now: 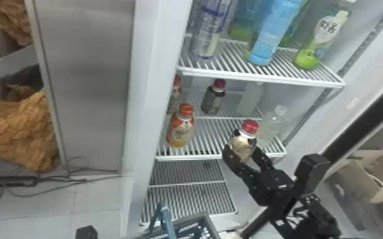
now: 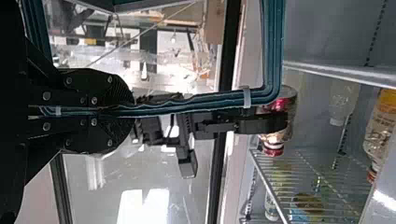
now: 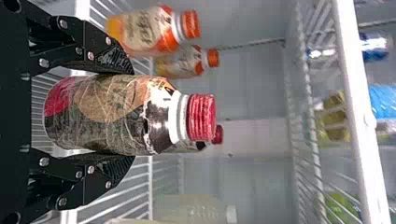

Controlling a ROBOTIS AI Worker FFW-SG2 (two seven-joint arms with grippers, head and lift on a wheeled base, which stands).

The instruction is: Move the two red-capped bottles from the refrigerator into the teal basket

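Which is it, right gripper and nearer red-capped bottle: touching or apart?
Touching: the right wrist view shows the right gripper with fingers against opposite sides of the red-capped bottle.

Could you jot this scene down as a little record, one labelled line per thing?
Right gripper: closed around a red-capped bottle
Left gripper: closed on the basket handle
Second red-capped bottle: standing farther back in the refrigerator
Teal basket: low, by the refrigerator
Orange-capped bottles: two, left side
Upper shelf: taller bottles
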